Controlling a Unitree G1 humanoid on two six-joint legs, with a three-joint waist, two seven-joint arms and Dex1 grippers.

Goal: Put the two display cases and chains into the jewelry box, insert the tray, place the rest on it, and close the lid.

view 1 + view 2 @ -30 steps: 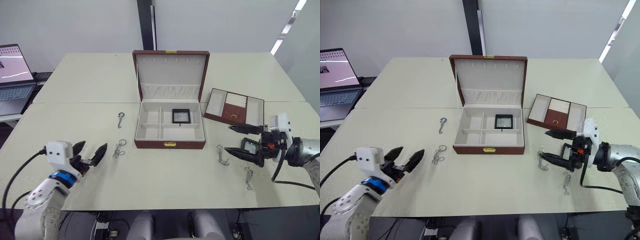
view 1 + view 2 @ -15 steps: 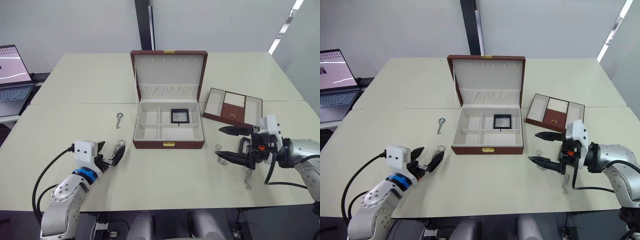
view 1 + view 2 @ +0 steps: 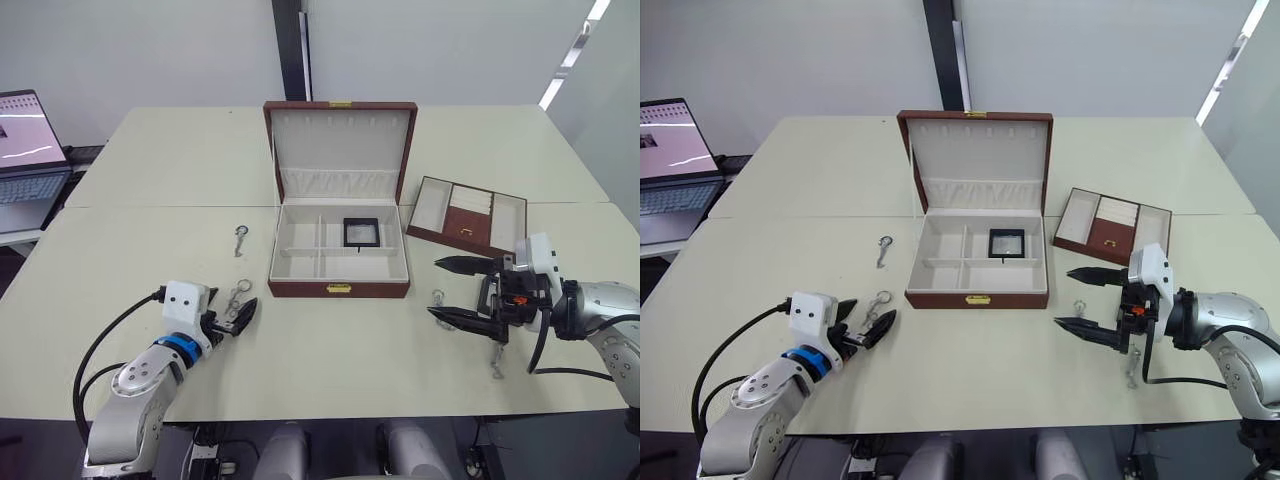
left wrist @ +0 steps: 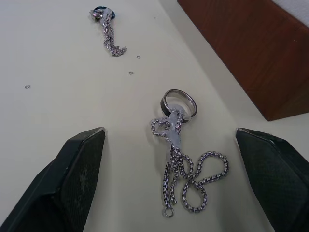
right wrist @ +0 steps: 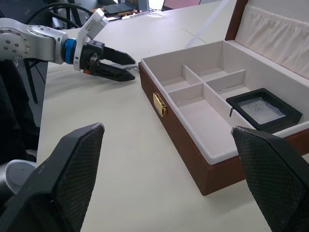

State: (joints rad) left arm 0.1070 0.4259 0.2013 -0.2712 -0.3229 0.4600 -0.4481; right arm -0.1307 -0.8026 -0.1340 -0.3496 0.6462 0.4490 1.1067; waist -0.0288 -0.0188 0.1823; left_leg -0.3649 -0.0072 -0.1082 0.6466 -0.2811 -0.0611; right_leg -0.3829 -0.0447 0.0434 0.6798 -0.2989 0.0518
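The left gripper was spread around the ringed chain left of the jewelry box; pinching the bunched links was advised. The right gripper was spread too.

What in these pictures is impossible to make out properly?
- Small black-framed display case in the reddish-brown wooden jewelry box: whatever lies under its pale window is too small in the eye views.
- Thin silvery chain: partly covered by the open right claw in the eye views.
- Open laptop: cut off by the eye views' left edge.
- Shallow brown tray: its compartments are too small to read.
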